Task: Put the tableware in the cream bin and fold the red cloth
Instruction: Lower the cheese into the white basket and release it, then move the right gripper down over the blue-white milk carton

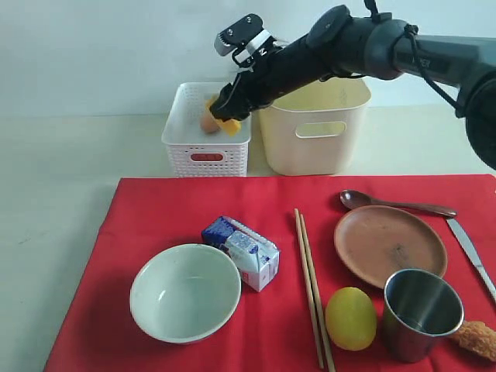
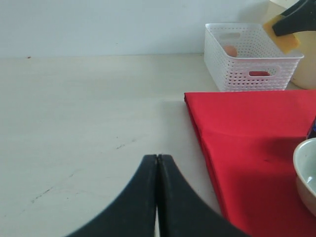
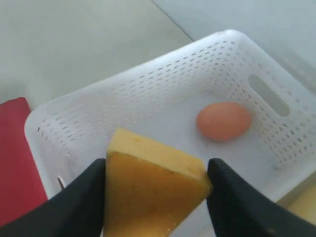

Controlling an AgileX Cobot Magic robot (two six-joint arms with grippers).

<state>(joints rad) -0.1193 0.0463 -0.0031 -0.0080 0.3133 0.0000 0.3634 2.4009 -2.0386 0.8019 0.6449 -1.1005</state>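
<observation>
**Inspector:** Front of the red cloth [image 1: 155, 225]?
**Assistant:** The pale green bowl [image 1: 185, 291] stands upright front left. The steel cup [image 1: 422, 313] stands upright front right, with a lemon [image 1: 350, 318] just beside it.
**Inspector:** Middle?
**Assistant:** A blue-white milk carton [image 1: 242, 252] lies just behind the bowl. The wooden chopsticks [image 1: 312, 288] lie side by side, front to back, between the carton and the round brown plate [image 1: 390, 246]. The dark spoon [image 1: 395, 204] lies behind the plate and the silver knife [image 1: 470, 248] lies to its right. All tableware sits on the cloth, which is spread flat.
**Inspector:** Rear?
**Assistant:** A white perforated basket [image 1: 205, 147] and the cream bin [image 1: 314, 139] stand side by side beyond the cloth. An egg [image 1: 208, 122] lies in the basket.
**Inspector:** Claws?
**Assistant:** The left gripper [image 2: 157, 163] has its jaws pressed together, over bare table [image 2: 74, 123] beside the cloth's left edge. The right gripper [image 3: 157, 177] clamps a yellow cheese wedge [image 1: 230, 126] above the basket.
</observation>
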